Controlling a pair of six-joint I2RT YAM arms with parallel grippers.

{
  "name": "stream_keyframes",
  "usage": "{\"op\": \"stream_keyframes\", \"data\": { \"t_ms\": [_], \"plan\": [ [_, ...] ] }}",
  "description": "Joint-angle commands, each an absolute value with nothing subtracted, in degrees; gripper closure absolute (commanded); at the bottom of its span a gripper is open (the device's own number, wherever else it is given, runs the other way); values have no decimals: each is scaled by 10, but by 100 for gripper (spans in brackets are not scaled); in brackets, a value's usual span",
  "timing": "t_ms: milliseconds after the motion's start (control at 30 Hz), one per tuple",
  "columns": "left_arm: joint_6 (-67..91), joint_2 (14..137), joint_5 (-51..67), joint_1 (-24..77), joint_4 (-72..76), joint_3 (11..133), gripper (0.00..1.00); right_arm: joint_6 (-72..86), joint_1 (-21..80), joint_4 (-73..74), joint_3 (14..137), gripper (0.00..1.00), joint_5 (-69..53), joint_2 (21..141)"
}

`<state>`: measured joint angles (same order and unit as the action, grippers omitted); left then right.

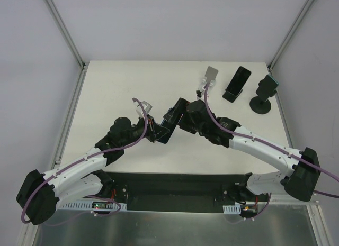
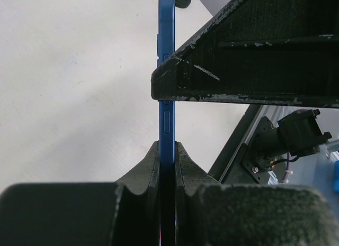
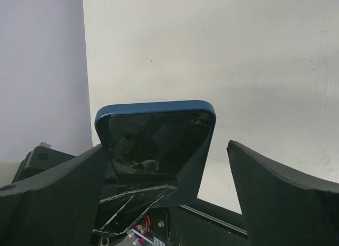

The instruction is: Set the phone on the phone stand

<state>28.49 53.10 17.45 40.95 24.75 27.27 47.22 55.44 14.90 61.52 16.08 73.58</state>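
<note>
The phone (image 3: 159, 145) has a glossy, mirror-like glass face and a smooth blue frame, possibly metal. The left gripper (image 2: 167, 145) has rough, matt black plastic fingers (image 2: 140, 174); the table (image 2: 63, 87) is matt white.

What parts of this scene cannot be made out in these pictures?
Top view: the blue phone is mostly covered by the left hand and the right hand.
Left wrist view: the phone shows only its thin edge, and the fingers hide its lower end.
Right wrist view: the phone's lower part is hidden behind dark hardware.
Top view: the silver stand is too small to show its ledge.
</note>
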Motion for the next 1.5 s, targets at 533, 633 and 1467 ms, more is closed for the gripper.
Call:
{"op": "stream_keyframes", "data": {
  "t_ms": [533, 633, 1467],
  "plan": [
    [263, 509, 178, 414, 299, 289, 100, 537, 546, 110, 626, 23, 157, 756],
    [259, 506, 178, 414, 299, 290, 100, 533, 544, 108, 628, 35, 157, 758],
    [287, 333, -113, 410, 49, 256, 20, 82, 375, -66, 734, 99, 525, 921]
  ]
}}
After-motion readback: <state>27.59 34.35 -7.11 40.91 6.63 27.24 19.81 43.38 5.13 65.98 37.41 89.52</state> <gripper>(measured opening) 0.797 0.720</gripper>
